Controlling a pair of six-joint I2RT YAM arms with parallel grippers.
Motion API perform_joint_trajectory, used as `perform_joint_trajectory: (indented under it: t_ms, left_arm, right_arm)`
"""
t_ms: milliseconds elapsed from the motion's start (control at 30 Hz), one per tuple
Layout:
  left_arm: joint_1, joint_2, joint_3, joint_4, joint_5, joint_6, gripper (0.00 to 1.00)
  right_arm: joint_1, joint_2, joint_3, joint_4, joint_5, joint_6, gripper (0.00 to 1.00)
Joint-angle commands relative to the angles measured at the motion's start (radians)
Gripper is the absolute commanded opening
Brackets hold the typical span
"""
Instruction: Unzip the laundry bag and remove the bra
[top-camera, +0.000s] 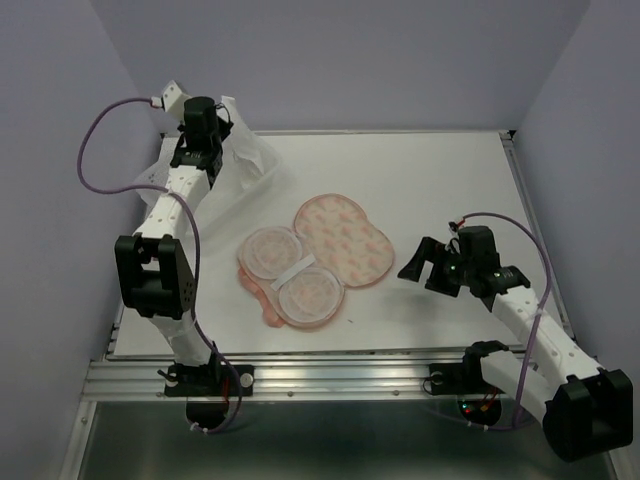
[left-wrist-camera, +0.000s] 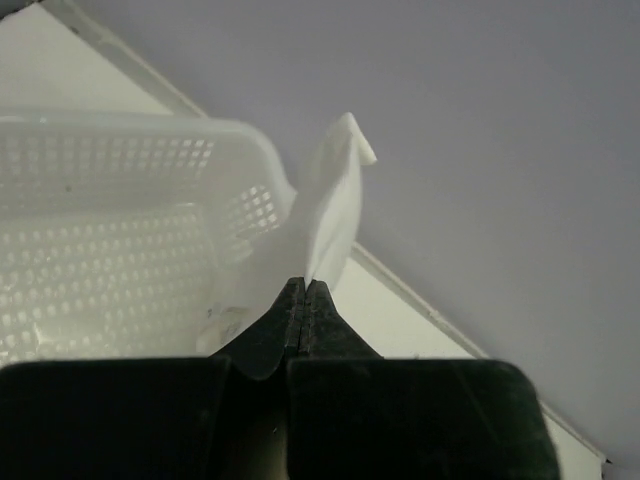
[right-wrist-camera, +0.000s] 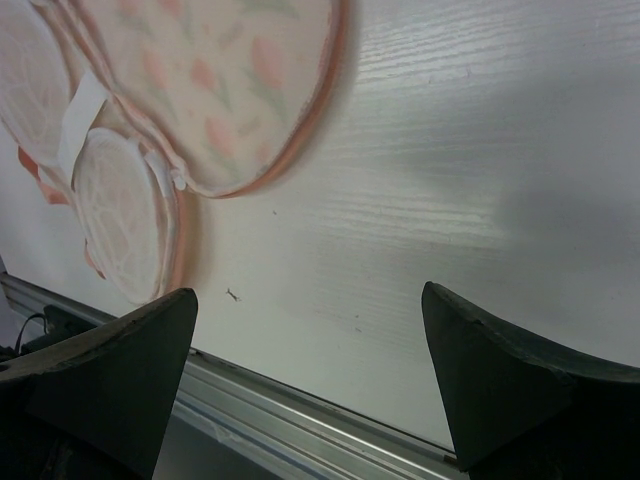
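While left gripper (left-wrist-camera: 305, 286) pinches bra (left-wrist-camera: 336, 200) by basket (left-wrist-camera: 120, 190), right gripper (right-wrist-camera: 308, 295) spread — laundry bag (top-camera: 345, 240) open.

Laundry bag (top-camera: 345, 240) cream-peach w/ pink prints; bra (left-wrist-camera: 332, 212) white; basket (left-wrist-camera: 100, 230) white.

We saw the white perforated plastic basket (left-wrist-camera: 120, 200) and the soft white fabric bra (left-wrist-camera: 335, 205) behind and left of the cream-peach, peanut-shaped padded laundry bag (top-camera: 345, 240).

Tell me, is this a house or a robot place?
Probably a robot lab booth, not a home: two arms bolted at a white table, plain lilac walls close around, metal rail.
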Motion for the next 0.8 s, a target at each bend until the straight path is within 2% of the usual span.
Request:
perform_joint_trajectory:
  t_ms: [0,33,133,233,533,567,633,667,700,733,767]
  left_arm:
    - [0.018,-0.127,-0.199,0.229,-0.088,-0.089,0.00]
    - [0.019,-0.168,-0.299,0.254,-0.103,-0.089,0.00]
    - [0.021,-0.233,-0.457,0.314,-0.165,-0.077,0.00]
    - [0.033,-0.260,-0.560,0.318,-0.204,-0.081,0.00]
    - [0.097,-0.308,-0.665,0.280,-0.260,-0.068,0.00]
    - [0.117,-0.319,-0.666,0.254,-0.267,-0.072,0.03]
    - [0.127,-0.334,-0.675,0.228,-0.278,-0.081,0.21]
    - [0.130,-0.349,-0.686,0.217,-0.280,-0.087,0.33]
    - [0.131,-0.359,-0.692,0.197,-0.280,-0.098,0.56]
    - [0.133,-0.381,-0.700,0.193,-0.277,-0.098,0.67]
    - [0.134,-0.395,-0.702,0.177,-0.272,-0.091,0.84]
  right_arm:
    - [0.002,0.006,-0.009,0.044,-0.016,-0.030,1.00]
    - [0.002,0.008,-0.010,0.045,-0.020,-0.030,1.00]
    - [0.002,0.028,-0.010,0.061,-0.037,-0.040,1.00]
    - [0.002,0.052,-0.004,0.075,-0.048,-0.051,1.00]
    - [0.002,0.106,0.022,0.088,-0.070,-0.079,1.00]
    - [0.002,0.107,0.025,0.088,-0.073,-0.085,1.00]
    - [0.002,0.109,0.028,0.088,-0.071,-0.088,1.00]
    - [0.002,0.107,0.028,0.088,-0.070,-0.090,1.00]
    - [0.002,0.106,0.030,0.088,-0.070,-0.094,1.00]
    - [0.002,0.109,0.033,0.088,-0.070,-0.096,1.00]
    - [0.002,0.111,0.037,0.090,-0.067,-0.097,1.00]
